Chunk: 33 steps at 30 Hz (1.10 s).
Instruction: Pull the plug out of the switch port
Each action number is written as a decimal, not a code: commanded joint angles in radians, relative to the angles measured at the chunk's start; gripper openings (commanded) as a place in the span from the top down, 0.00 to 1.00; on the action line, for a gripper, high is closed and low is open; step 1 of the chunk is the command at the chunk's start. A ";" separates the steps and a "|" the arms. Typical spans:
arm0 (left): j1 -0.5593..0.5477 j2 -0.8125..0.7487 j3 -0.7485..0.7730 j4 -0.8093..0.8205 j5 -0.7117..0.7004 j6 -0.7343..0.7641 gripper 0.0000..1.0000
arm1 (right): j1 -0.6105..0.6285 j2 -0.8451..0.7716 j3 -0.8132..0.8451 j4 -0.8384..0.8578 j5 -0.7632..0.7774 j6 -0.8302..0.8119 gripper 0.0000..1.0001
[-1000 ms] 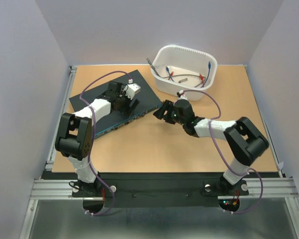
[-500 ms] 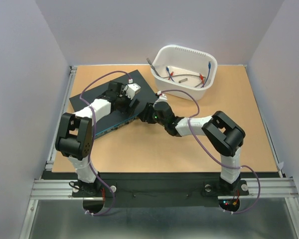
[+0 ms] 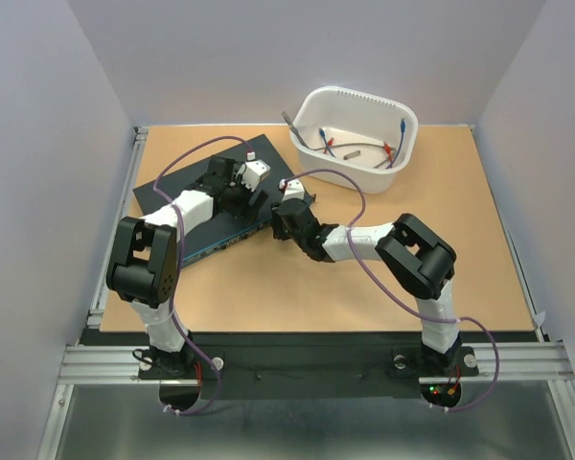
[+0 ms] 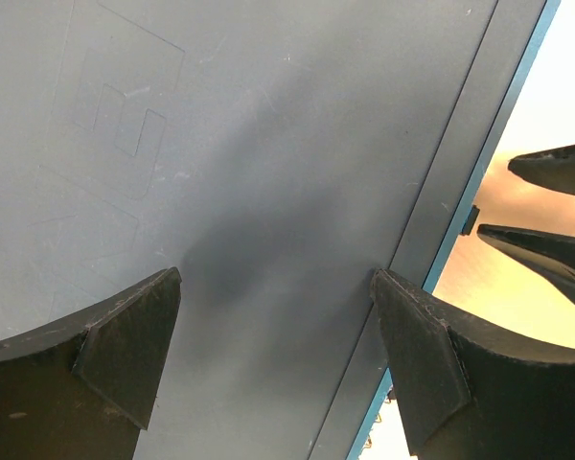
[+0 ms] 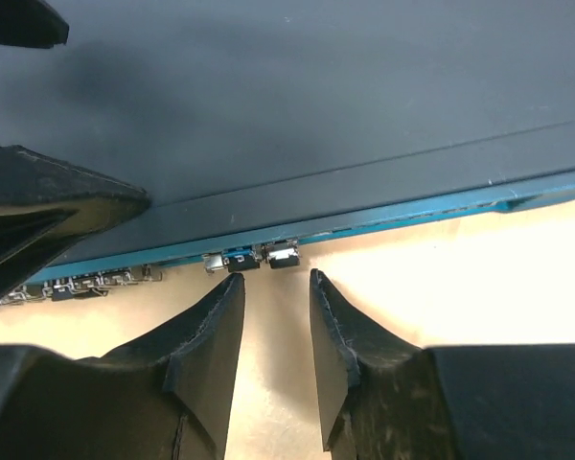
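One second on, the right tool has reached the switch.

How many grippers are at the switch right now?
2. The left gripper is open over the switch's top; the right gripper points at its blue socket edge, jaws narrowly apart.

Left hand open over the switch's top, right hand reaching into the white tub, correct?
No: the right hand is at the switch's port edge, not in the tub, as the right wrist view shows. The rest holds.
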 commanded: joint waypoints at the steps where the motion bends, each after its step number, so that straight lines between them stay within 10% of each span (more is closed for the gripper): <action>1: 0.005 0.024 -0.012 0.003 -0.003 0.006 0.07 | 0.012 0.015 0.068 -0.002 0.020 -0.081 0.61; 33: 0.004 0.030 -0.011 0.003 0.013 0.009 0.07 | 0.025 0.066 0.149 -0.005 0.036 -0.141 0.67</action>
